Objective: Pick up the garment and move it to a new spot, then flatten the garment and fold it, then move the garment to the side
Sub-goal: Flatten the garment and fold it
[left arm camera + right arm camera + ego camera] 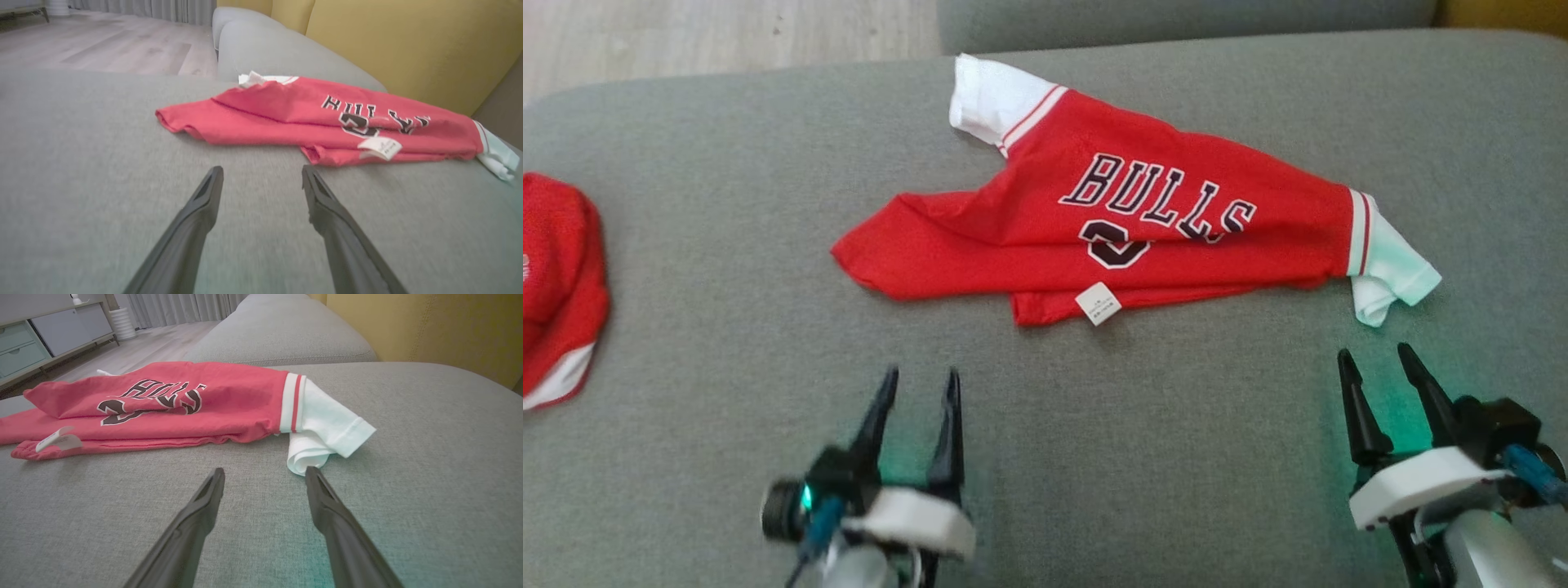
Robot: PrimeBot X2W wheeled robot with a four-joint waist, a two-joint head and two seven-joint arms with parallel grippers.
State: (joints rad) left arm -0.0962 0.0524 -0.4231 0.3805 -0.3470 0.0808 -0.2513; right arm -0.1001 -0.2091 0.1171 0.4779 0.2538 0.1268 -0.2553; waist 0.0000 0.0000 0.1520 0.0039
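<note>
Red garment (1013,245) | long axis left-right, hem leftward (white sleeve (1392,273) right) | left gripper (922,373), right gripper (1374,351): wide, empty

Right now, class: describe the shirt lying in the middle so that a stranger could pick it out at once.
Start at the grey sofa seat. Near its middle lies a red shirt, partly folded over. Unlike the red garment at the seat's left edge, it has white sleeves and dark BULLS lettering.

Dark, white-edged "BULLS" lettering (1156,198) crosses the red cloth T-shirt with white sleeves (964,245); a numeral (1115,245) beneath is half folded under, and the small white tag (1098,303) at its near edge carries print too fine to read.
</note>
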